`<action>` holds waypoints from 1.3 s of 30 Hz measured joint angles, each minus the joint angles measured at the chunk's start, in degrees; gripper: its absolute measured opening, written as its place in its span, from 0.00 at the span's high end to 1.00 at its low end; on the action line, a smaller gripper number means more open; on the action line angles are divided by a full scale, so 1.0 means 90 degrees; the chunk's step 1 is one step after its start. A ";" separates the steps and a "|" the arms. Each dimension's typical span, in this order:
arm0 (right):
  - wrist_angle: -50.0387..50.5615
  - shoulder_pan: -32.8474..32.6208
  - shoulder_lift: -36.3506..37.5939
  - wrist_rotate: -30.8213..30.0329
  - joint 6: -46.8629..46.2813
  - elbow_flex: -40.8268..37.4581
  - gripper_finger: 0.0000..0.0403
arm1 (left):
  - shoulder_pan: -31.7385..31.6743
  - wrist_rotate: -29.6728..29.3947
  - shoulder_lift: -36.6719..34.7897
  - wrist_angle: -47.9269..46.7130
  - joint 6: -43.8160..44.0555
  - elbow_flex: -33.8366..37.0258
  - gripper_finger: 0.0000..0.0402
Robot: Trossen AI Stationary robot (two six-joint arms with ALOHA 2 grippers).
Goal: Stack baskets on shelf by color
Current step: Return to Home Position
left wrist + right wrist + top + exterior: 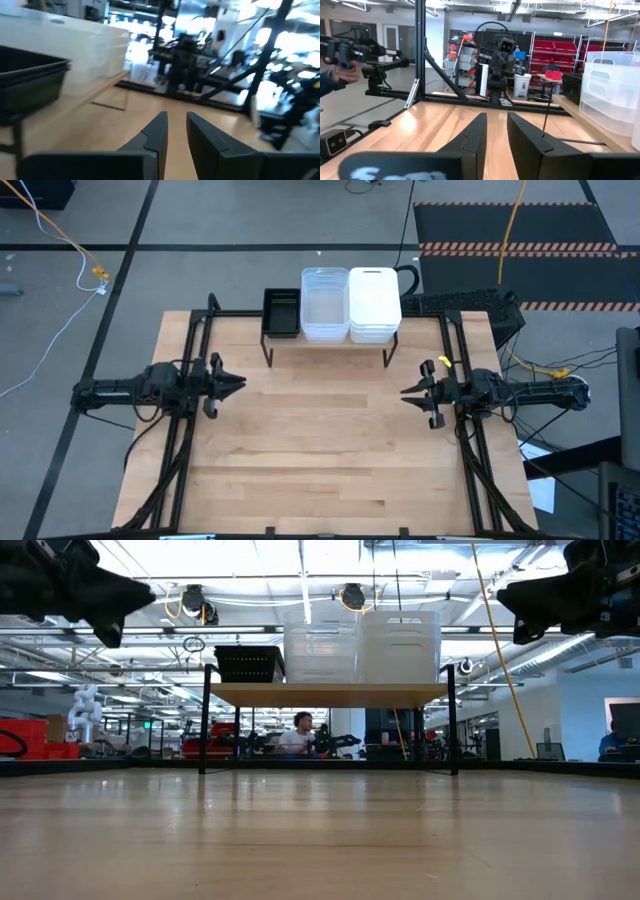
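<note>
Desk bare. Shelf carries black, clear, white stacks — looks done. Your left gripper, right gripper flank shelf front, both narrow, holding nothing.

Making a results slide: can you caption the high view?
Black, clear and white baskets stacked on the shelf; left gripper and right gripper idle.

Left arm extended level from the left edge, its left gripper raised, empty, fingers nearly together; right arm mirrored from the right edge, right gripper likewise raised, narrowly parted, pointing inward.
</note>
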State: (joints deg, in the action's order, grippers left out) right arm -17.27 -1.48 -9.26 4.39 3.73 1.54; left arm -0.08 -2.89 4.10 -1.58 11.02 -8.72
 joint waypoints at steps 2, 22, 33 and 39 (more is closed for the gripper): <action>0.0015 0.0000 0.0000 0.0002 -0.0001 0.0000 0.83 | 0.0116 -0.0336 0.0002 -0.0163 -0.0194 -0.0001 0.82; -0.0486 0.0000 0.0000 0.0014 0.0189 -0.0005 0.95 | 0.0169 -0.0542 -0.0010 -0.0115 -0.1667 0.0386 0.82; -0.0348 0.0000 -0.0002 0.0014 0.0189 -0.0005 0.97 | -0.0340 -0.0537 -0.0010 -0.0236 -0.1368 0.0585 0.82; -0.0327 0.0000 -0.0002 -0.0003 0.0200 -0.0005 0.97 | -0.0420 -0.0527 -0.0063 -0.1292 -0.1324 -0.0106 0.82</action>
State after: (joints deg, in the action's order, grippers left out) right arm -20.21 -1.48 -9.28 4.36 5.54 1.50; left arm -3.86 -7.64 3.53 -13.20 -0.90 -9.68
